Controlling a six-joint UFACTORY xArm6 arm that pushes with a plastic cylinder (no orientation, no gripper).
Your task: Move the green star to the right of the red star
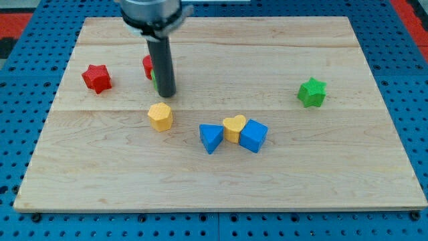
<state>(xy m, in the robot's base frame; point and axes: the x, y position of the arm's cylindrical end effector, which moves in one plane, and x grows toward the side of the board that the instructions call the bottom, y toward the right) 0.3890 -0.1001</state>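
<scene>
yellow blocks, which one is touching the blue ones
The yellow heart, wedged between the blue triangular block and the blue cube. The yellow hexagonal block stands alone, further to the view's left, just below my tip.

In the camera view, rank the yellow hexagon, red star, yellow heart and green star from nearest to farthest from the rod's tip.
From my tip:
1. yellow hexagon, just below it.
2. red star, toward the view's left; yellow heart, lower right. These two are too close to call.
3. green star, far right.

red star (pixel 96 77): red
green star (pixel 311 92): green
hexagon block (pixel 160 116): yellow
heart block (pixel 234 126): yellow
triangle block (pixel 211 137): blue
cube (pixel 253 136): blue
bench (pixel 348 174): pale wood grain
</scene>
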